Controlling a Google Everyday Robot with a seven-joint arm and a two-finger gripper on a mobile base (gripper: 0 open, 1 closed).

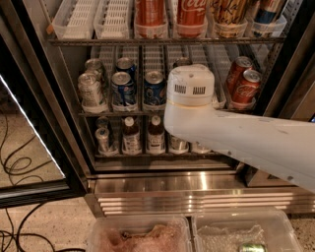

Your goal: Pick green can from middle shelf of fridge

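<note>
The fridge (197, 184) stands open in front of me. Its middle shelf (128, 113) holds silver cans (92, 91) at the left, blue Pepsi cans (154, 89) and two red cola cans (242, 83) at the right. My white arm reaches in from the right. Its gripper end (190, 88) sits in front of the middle shelf, between the Pepsi cans and the red cans, and covers that lane. The green can is hidden behind it. Only a dark can top (181, 62) shows just above the housing.
The top rack holds tall cans (191, 15) and white lane trays (78, 17). The bottom rack holds small bottles (131, 135). The glass door (29, 147) stands open at the left, with cables on the floor. Two clear plastic bins (140, 236) lie at the bottom; the right one holds something small and green (252, 247).
</note>
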